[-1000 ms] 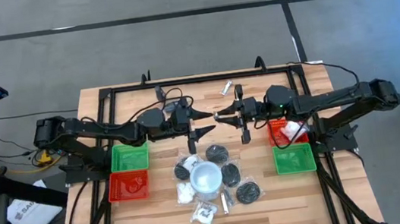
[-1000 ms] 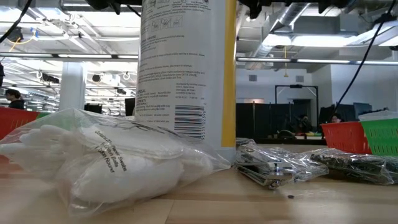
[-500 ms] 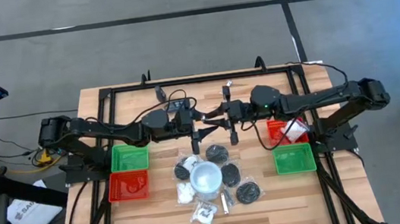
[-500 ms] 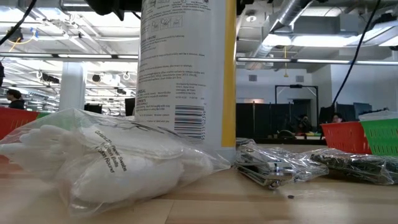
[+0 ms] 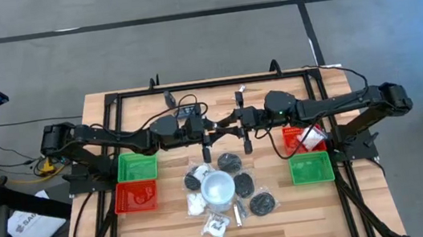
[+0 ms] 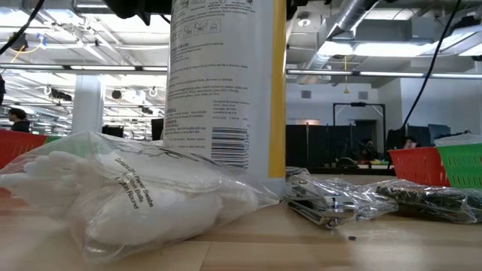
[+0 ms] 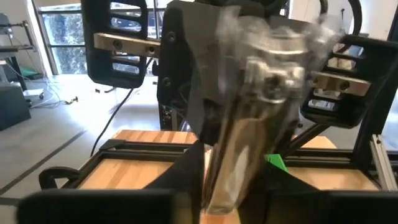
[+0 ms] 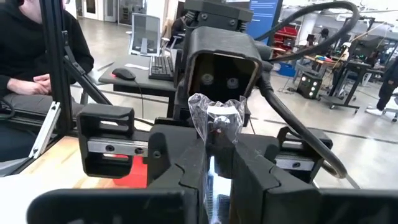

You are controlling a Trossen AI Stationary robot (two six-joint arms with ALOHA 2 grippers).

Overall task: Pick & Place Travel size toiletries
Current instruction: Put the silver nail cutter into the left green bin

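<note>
Both end effectors meet mid-air above the bench: right end effector (image 5: 235,121) and left end effector (image 5: 218,126) each clamped on 1 clear-wrapped packet (image 8: 217,124), fingertips nearly touching.

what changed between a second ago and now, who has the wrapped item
The two arms drew together above the table's middle, and the left gripper closed onto the clear-wrapped item that the right gripper holds; both are now shut on it. The pile around the white cup and the red and green trays stayed put.

Wrapped white piece (image 6: 135,199): "Round"; bottle (image 6: 226,86) print unreadable.
</note>
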